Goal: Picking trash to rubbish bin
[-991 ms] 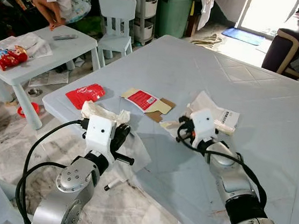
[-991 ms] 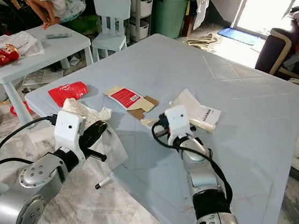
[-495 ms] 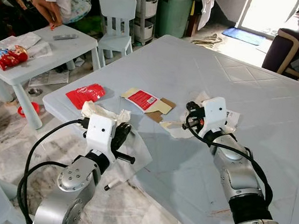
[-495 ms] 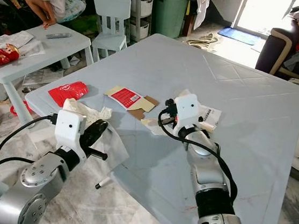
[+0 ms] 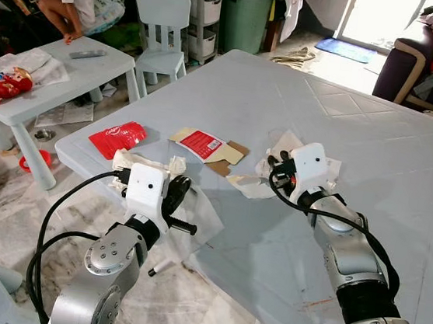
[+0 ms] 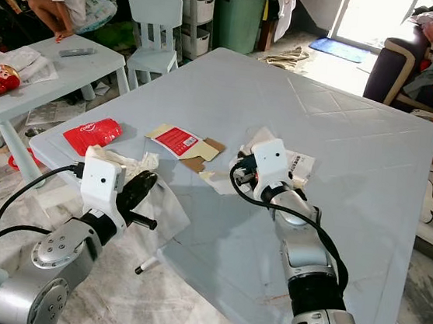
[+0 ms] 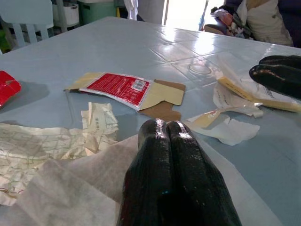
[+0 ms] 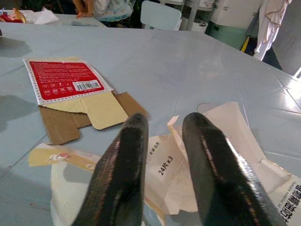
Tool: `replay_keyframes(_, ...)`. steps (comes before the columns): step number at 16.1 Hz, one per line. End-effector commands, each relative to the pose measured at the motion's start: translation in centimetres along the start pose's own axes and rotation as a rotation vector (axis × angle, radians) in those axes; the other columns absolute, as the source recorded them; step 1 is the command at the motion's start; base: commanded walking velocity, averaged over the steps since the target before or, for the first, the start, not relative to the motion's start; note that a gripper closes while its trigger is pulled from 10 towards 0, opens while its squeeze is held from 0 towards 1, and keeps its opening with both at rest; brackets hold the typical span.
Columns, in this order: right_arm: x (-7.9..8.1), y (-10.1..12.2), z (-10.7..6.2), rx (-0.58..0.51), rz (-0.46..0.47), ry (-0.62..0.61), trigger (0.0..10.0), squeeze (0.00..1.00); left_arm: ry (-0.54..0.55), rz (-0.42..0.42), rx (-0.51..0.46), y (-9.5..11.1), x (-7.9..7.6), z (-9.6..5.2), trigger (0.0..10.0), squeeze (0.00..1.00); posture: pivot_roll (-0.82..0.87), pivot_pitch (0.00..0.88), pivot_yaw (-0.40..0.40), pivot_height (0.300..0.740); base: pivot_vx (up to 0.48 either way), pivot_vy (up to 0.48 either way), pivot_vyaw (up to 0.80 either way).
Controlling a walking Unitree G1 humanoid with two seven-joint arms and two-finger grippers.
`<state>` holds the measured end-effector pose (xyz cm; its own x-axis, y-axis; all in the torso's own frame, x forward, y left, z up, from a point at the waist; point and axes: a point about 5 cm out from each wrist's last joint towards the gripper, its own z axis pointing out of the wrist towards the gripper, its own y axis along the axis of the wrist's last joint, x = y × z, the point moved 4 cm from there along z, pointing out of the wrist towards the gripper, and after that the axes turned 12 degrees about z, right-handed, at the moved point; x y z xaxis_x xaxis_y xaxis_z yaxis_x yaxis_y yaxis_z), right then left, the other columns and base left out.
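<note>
Broadly, the pale blue counter (image 5: 375,141) carries all the trash, and the right tool (image 8: 162,155) is the nearer one to the torn white wrapper (image 8: 164,162): its fingers stand apart, tips low over the paper, which lies directly under and ahead of them. The wrapper's long axis runs across the tool's reach, from the printed flap beside the right arm toward the flattened red-labelled carton (image 5: 209,145) farther left. The left tool (image 7: 174,174), fingers pressed together with nothing visibly between them, hovers over a crumpled tissue (image 7: 61,188) at the counter's near corner.
</note>
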<state>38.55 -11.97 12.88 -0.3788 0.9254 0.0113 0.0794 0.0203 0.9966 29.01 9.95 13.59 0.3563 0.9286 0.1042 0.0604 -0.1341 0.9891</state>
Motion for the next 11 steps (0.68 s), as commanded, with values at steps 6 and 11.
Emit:
replay_keyframes(6,0.57,-0.32,-0.03,0.014,-0.014,0.014,10.0,1.0,-0.002,0.009,0.008,-0.17,0.01,0.11,0.0,0.0,0.13,0.017,-0.013,0.74,0.0,0.0,0.0)
replay_keyframes(11,1.24,-0.46,0.59,0.022,-0.062,0.016,10.0,1.0,-0.014,0.005,0.011,-0.21,-0.26,0.11,0.0,0.0,0.13,0.023,-0.011,0.74,0.0,0.0,0.0)
